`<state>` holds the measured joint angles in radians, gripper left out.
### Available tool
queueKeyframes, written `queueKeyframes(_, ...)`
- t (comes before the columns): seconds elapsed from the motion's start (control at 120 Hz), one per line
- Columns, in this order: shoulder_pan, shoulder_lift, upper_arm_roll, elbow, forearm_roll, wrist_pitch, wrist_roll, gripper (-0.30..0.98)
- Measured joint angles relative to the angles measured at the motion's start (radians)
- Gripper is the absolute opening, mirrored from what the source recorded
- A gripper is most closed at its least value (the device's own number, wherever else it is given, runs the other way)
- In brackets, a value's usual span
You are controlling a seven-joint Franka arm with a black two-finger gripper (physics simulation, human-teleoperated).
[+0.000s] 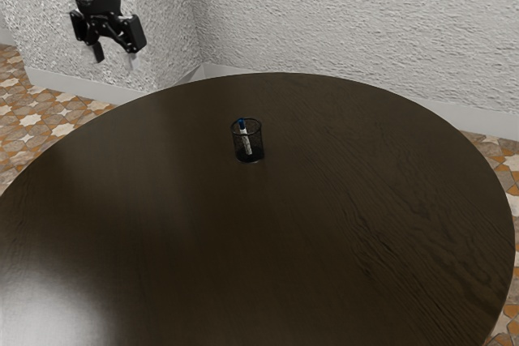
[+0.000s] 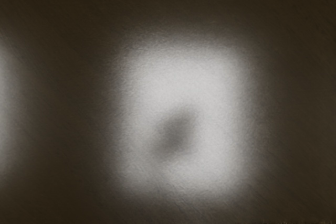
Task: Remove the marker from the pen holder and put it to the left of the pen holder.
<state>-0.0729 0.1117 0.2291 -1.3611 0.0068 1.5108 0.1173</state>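
One marker (image 1: 246,142) leans inside the pen holder (image 1: 259,150), blue end up. The holder stands on the dark surface (image 1: 324,216); well apart from it, toward the exterior view's upper left, hangs the gripper (image 1: 115,57), jaws spread.

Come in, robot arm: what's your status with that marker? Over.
Gripper open, empty, at the exterior view's upper left. Marker inside the pen holder. No obstacle seen around it.
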Motion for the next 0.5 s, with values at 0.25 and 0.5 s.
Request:
queueKeyframes(0.25, -0.016, 0.027, -0.003, 0.012, -0.020, 0.010, -0.004, 0.66)
queueKeyframes(0.5, -0.032, 0.237, -0.052, 0.042, -0.065, 0.130, -0.021, 0.66)
